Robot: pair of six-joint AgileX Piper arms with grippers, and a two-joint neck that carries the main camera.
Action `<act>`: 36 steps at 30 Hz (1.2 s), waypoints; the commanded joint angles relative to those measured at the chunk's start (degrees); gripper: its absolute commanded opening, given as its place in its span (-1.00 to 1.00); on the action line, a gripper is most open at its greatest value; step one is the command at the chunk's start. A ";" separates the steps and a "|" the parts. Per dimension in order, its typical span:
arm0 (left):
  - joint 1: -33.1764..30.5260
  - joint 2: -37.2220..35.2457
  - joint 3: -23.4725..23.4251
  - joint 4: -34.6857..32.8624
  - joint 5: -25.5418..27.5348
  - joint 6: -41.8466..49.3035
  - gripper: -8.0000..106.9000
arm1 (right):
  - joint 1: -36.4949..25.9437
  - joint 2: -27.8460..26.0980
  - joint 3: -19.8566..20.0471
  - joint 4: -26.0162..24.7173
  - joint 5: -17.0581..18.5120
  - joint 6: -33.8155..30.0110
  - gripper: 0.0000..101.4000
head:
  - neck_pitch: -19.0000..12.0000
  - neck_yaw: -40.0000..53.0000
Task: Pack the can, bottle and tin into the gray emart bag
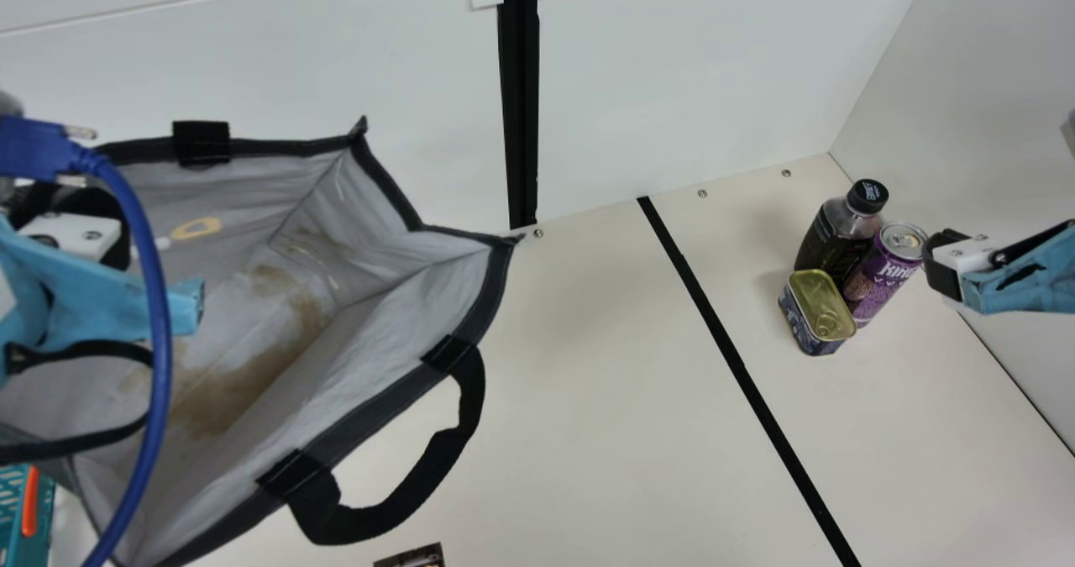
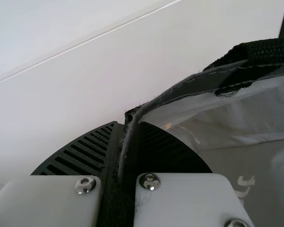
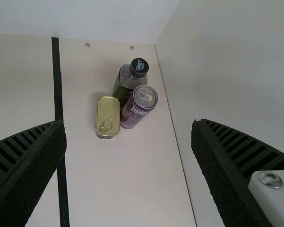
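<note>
L end effector at far L of main view, up by gray emart bag, partly hidden behind blue cable & its own arm. L wrist view: its black ribbed fingers pressed tog. on bag's dark-trimmed rim, w/ a bit of that edge lost btw them. Bag stands open, its L part cut off by main view's edge; cable & L arm block some of the gray inside. Brown stains on bottom lining; nr black strap handle hangs out over tabletop. Thin black loop crosses the bag too, can't tell what it belongs to

R end effector at R of main view, just beside can there; R wrist view has its fingers spread wide, both partly cut off.

Task's 3 things grouped on tabletop, R of black stripe, nr the side wall: dark bottle w/ black cap at back, lower part hidden by the others; purple can upright, base partly behind tin. Can't tell if all 3 touch.

Main view's bottom edge cuts off a dark printed item, unclear what; teal basket cut off at lower L corner
</note>
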 commanded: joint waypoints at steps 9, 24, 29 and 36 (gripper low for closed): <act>-2.47 -4.55 10.69 8.96 0.00 -8.49 -0.68 | 0.00 0.00 0.00 0.00 0.00 0.00 0.79 | -1.30 -0.05; -8.10 -9.67 28.77 20.80 0.00 -23.88 -0.68 | 0.00 0.00 0.00 0.00 0.00 0.00 0.79 | -1.30 -0.05; -9.14 -10.44 32.71 20.06 0.00 -26.97 -0.68 | 0.00 0.00 0.00 0.00 0.00 0.00 0.79 | -1.30 -0.05; -11.00 -11.02 36.30 18.38 0.00 -30.19 -0.68 | 0.00 0.00 0.00 0.00 0.00 0.00 0.79 | -1.30 -0.05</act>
